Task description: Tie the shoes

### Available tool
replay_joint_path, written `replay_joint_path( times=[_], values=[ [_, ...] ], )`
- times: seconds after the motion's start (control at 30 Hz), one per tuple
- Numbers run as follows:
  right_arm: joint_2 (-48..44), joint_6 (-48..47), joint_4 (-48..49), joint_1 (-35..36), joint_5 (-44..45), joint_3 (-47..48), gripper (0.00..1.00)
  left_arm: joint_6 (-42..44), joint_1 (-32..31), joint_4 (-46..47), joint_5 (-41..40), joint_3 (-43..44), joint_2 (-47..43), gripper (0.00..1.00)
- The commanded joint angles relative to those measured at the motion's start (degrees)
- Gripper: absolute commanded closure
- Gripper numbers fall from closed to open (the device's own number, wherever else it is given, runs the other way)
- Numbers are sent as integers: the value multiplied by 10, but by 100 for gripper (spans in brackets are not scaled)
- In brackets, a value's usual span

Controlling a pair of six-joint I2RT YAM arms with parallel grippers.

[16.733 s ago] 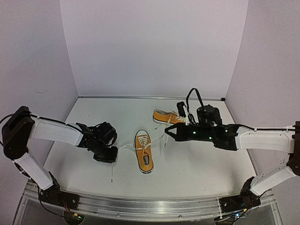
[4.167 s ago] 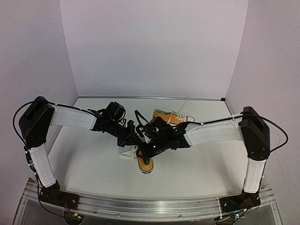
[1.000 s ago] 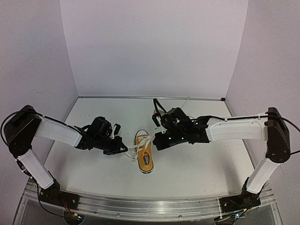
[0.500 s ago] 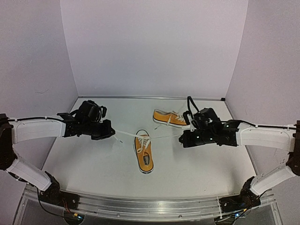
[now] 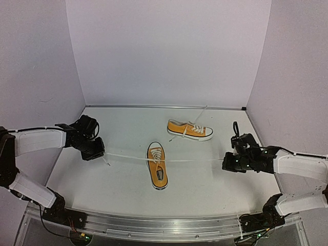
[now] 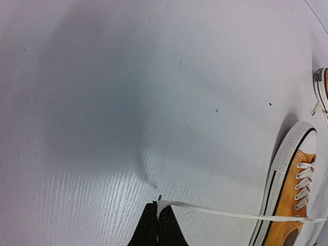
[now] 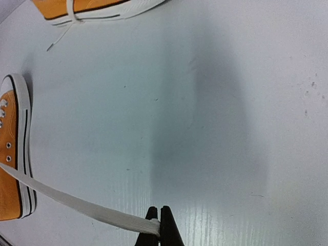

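Observation:
Two orange-yellow shoes with white soles lie on the white table: the near shoe [image 5: 157, 165] at the centre, toe away from me, and the far shoe [image 5: 189, 130] lying crosswise behind it. The near shoe's white lace [image 5: 128, 157] is stretched taut left and right. My left gripper [image 5: 99, 154] is shut on the left lace end [image 6: 205, 208] far to the shoe's left. Far to its right, my right gripper [image 5: 225, 163] is shut on the right lace end [image 7: 92, 209]. Both wrist views show the near shoe [image 6: 294, 205] [image 7: 13, 154] at the frame edge.
White walls close the table at the back and sides. The far shoe's loose laces [image 5: 201, 115] trail toward the back wall. An aluminium rail [image 5: 154, 225] runs along the near edge with both arm bases.
Both grippers have pulled further apart, left going left and right going right, drawing the near shoe's lace ends out into a long taut line. The shoes have stayed in place.

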Motion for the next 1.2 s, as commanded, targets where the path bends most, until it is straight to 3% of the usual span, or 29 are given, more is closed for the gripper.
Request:
replay_joint_path(
  times=[0.0,0.23,0.47,0.8,0.83,0.9,0.93,0.97,1.03,1.1,1.17],
  values=[
    [-64,54,-29,-34,68,-9,100,-1,22,-12,-6,-8,-13,100],
    [-109,76,-73,-67,94,-26,100,9,41,-3,7,-14,7,100],
    [-25,84,-46,-68,63,-32,100,32,42,-1,9,-13,16,100],
    [78,51,57,-68,-19,-18,100,69,41,14,102,-20,47,100],
    [84,48,63,-68,-26,-14,96,69,41,13,105,-20,49,98],
    [89,40,70,-68,-42,-9,80,71,42,15,115,-20,46,83],
    [86,35,72,-68,-49,-6,67,74,42,17,122,-21,39,72],
    [79,30,73,-68,-54,-4,48,77,42,17,126,-22,30,62],
    [64,16,74,-67,-59,4,28,88,41,18,131,-19,8,43],
    [56,-1,74,-68,-68,14,17,106,41,17,142,-11,-9,26],
    [58,-28,82,-68,-95,24,12,124,41,14,152,0,-16,18]
  ],
)
